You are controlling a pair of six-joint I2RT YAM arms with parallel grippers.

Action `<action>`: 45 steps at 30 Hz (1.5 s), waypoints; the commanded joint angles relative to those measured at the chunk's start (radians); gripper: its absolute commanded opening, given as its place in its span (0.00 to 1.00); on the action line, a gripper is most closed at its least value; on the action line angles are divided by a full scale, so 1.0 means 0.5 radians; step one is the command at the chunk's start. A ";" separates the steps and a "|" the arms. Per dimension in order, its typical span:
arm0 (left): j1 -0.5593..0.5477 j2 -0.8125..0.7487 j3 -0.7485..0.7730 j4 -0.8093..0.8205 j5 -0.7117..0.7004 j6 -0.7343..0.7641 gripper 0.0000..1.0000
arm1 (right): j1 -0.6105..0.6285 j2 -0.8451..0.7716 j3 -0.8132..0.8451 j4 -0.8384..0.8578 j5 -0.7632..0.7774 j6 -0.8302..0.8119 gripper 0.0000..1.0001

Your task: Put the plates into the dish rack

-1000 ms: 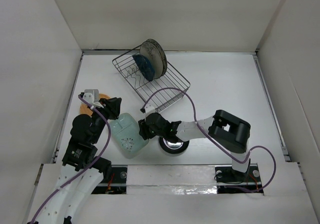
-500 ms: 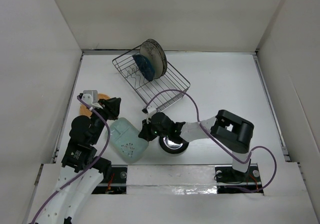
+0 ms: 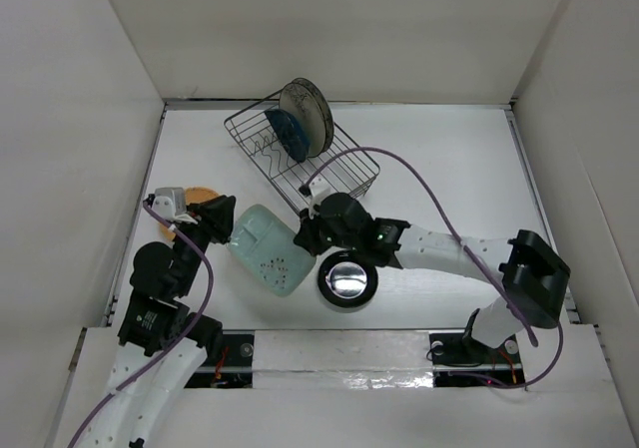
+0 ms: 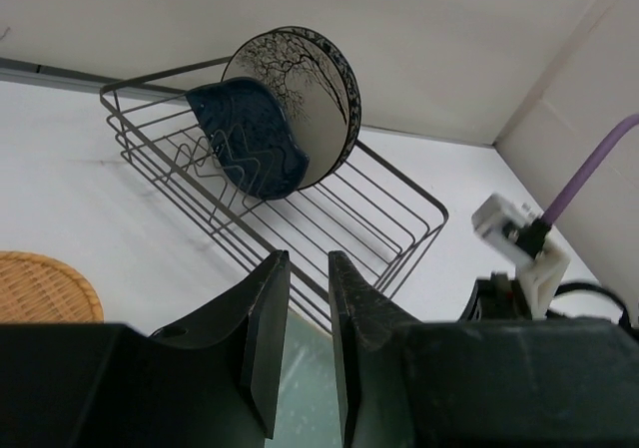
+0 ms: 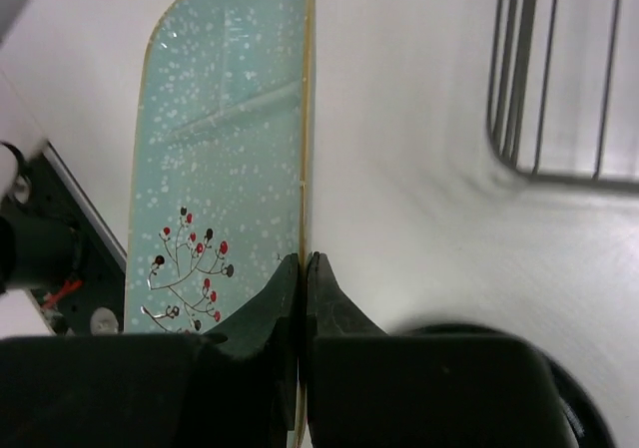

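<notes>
While the small orange plate (image 3: 202, 192) lies flat at the far left of the table (image 3: 449, 169), partly covered from above by the left arm, the left gripper (image 3: 221, 215) is seen just beside it, pointed toward the rack. In the left wrist view its fingers (image 4: 268, 308) are parted by only a narrow gap and nothing is clamped between them. A strip of pale green is seen through that gap, below the tips.

Next to the right, the speckled mint-green plate (image 3: 266, 251) is held tilted, its left end close by the left gripper. Whether the two touch cannot be told. A small branch with red and dark berries is painted on its face, as the right wrist view shows.

Behind it, toward the back wall, the dish rack (image 3: 346, 175) is set at an angle. Three plates stand upright among its tines at the back end — the cream plate (image 3: 302, 109) with dark branch marks, with another round plate behind it and the dark blue teardrop plate (image 3: 285, 135) leaning in front of it.

The right gripper (image 3: 303, 236) is closed on the rim of the mint-green plate at its right end — the rim is pinched edge-on between both fingers. Just right of that grip and nearer the arm bases, the glossy black plate (image 3: 347, 280) lies flat on the table.
</notes>
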 commanded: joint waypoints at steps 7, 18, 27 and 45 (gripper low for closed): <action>0.007 -0.060 0.024 0.089 -0.036 -0.001 0.19 | -0.295 -0.010 0.722 0.113 0.244 -0.259 0.00; 0.007 -0.041 0.021 0.102 0.050 -0.004 0.19 | -0.464 0.806 1.955 -0.080 0.774 -1.050 0.00; 0.007 -0.041 0.021 0.102 0.053 -0.004 0.19 | -0.440 1.312 2.518 0.014 1.161 -1.756 0.00; 0.007 -0.026 0.027 0.111 0.038 -0.001 0.19 | -0.360 1.457 2.377 0.557 1.306 -2.756 0.00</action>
